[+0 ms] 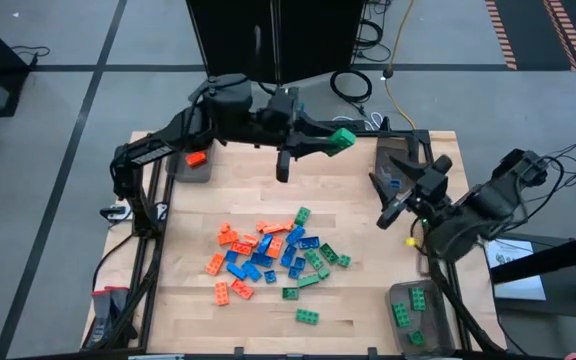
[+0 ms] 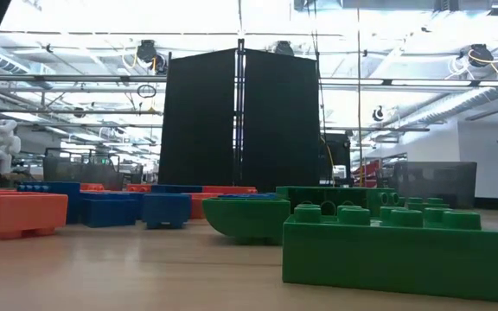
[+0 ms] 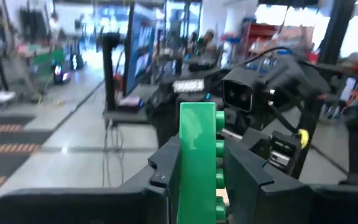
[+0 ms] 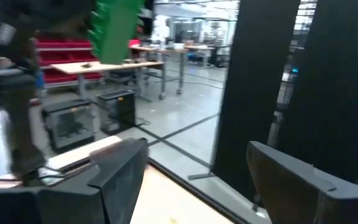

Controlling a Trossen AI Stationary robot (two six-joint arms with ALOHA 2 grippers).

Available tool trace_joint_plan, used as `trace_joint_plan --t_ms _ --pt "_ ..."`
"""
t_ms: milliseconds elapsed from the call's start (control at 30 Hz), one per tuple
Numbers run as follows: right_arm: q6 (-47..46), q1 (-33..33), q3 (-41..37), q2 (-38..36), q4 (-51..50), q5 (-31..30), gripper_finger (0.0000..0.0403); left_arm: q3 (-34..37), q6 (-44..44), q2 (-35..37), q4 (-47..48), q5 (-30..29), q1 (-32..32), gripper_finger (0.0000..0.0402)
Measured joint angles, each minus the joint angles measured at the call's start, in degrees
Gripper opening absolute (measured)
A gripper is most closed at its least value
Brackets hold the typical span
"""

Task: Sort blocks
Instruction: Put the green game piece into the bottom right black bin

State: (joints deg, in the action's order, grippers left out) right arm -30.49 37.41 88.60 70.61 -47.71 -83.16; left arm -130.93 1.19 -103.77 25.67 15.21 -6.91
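Many orange, blue and green blocks [image 1: 268,255] lie in a loose pile on the wooden table's middle; the low view shows them close up, a green block [image 2: 396,246] nearest. My left gripper [image 1: 330,140] hangs high over the table's far edge, shut on a green block [image 1: 342,137]. My right gripper [image 1: 386,200] stands open in the air at the table's right, beside the far right bin [image 1: 398,155], with nothing between its fingers [image 4: 120,171]. From the right wrist view the held green block [image 4: 114,28] shows off ahead. My left gripper pinches the green block's two broad faces [image 3: 194,165] between its two fingers, studs to one side. The fingers lie level, pointing toward the table's right, and the block's end sticks out past their tips. The block stands on edge, lifted clear of the table.
A bin at the far left [image 1: 190,165] holds an orange block. The far right bin holds something blue [image 1: 395,183]. A bin at the near right [image 1: 415,312] holds green blocks. One green block [image 1: 308,316] lies apart near the front edge. Bare wood surrounds the pile.
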Motion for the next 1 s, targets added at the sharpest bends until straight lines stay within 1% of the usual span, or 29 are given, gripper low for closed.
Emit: trace_joint_plan --t_ms 133,200,267,333,400,500,567,633,700,900,1000 --pt "17.1 0.0 1.0 0.0 13.1 3.4 0.0274 0.4 0.0 -0.1 -7.7 0.3 1.5 0.0089" --pt "23.9 0.0 1.0 0.1 19.1 4.6 0.0274 0.7 0.4 -0.3 -11.4 0.9 2.2 0.0089" --pt "30.2 -0.2 1.0 0.1 25.1 7.2 0.0274 1.2 1.5 -0.3 -15.2 1.3 2.7 0.0089" --pt "36.4 -0.8 1.0 0.1 32.0 10.9 0.0274 2.2 1.5 -0.3 -18.8 1.3 3.3 0.0089" --pt "43.3 -1.2 1.0 0.1 39.5 15.9 0.0274 3.6 1.6 -0.3 -22.0 1.5 3.7 0.0089" --pt "53.4 -1.7 1.0 0.0 49.8 23.4 0.0274 5.2 1.5 -0.4 -24.1 1.5 4.1 0.0089" --pt "58.0 -1.9 1.0 0.0 54.0 24.7 0.0274 6.2 1.5 -0.4 -25.4 1.5 4.4 0.0089" --pt "60.7 -2.3 1.0 0.0 55.4 24.6 0.0274 7.9 1.5 -0.3 -27.9 1.5 4.4 0.0089" --pt "61.4 -3.0 1.0 0.0 55.6 24.6 0.0274 8.8 1.6 -0.3 -29.5 1.5 4.4 0.0089" --pt "59.6 -5.0 1.0 0.7 55.1 25.2 0.0274 8.7 1.5 -0.2 -33.3 1.5 4.4 0.0089" --pt "58.3 -5.6 0.9 0.9 54.8 28.2 0.0274 8.7 1.3 -0.3 -33.5 1.5 4.4 0.0089"
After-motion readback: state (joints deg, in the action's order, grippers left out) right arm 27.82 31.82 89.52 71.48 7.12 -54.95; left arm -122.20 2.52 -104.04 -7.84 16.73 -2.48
